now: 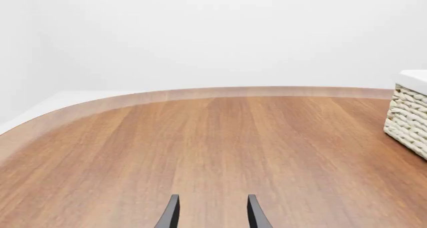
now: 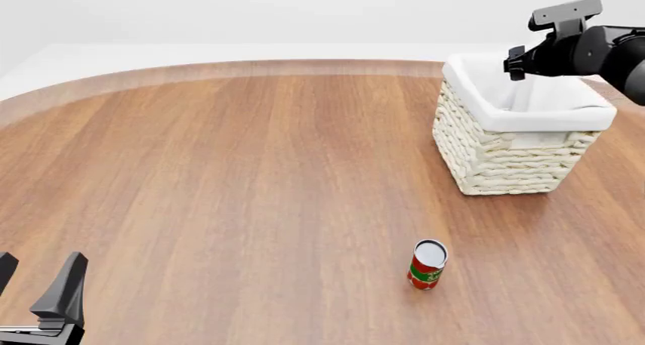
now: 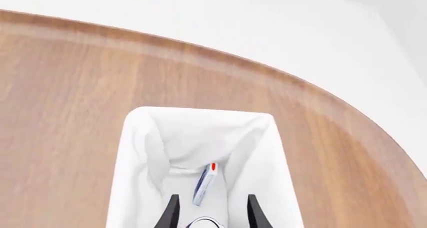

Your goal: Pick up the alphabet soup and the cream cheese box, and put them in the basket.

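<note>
Wooden table [image 2: 252, 194] fills the front view | basket [image 2: 509, 164] upper right, white-lined | right gripper [image 3: 209, 213] above it, jaws apart, empty | left gripper [image 2: 41, 292] lower left, open, empty | red-and-green can [image 2: 427, 264] lower centre, upright | cream cheese box [image 3: 204, 180] inside the basket | alphabet soup: a silver rim [image 3: 205, 222], apparently its top, beside the box.

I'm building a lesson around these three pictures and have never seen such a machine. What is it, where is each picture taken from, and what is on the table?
These are simulator renders of two robot arms at a wooden table. The front view looks over the whole table. The other two come from cameras behind each arm's fingers. The left gripper is open over bare wood and holds nothing. The right gripper is open above the basket; inside lies the cream cheese box. A red-and-green can stands on the table.
</note>
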Tool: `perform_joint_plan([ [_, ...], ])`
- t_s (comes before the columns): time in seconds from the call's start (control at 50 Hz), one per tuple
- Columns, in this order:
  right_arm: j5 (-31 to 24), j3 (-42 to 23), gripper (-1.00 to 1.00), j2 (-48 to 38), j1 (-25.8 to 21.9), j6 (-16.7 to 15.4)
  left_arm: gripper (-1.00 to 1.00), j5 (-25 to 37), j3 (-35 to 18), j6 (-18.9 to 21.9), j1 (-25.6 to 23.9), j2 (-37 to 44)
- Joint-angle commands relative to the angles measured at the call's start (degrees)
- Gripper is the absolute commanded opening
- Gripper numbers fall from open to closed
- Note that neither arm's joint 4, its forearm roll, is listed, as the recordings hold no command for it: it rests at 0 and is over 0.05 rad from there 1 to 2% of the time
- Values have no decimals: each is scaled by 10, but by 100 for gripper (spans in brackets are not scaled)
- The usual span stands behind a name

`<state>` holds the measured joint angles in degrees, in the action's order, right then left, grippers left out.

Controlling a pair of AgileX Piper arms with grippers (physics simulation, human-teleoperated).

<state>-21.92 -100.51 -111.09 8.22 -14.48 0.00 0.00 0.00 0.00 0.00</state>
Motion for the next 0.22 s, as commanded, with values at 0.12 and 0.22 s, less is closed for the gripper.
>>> perform_joint_plan([
  [0.12,46,36,100,32,7,18,100,0,0,0,0,0],
  [0.22,63,49,100,43,12,21,100,0,0,0,0,0],
])
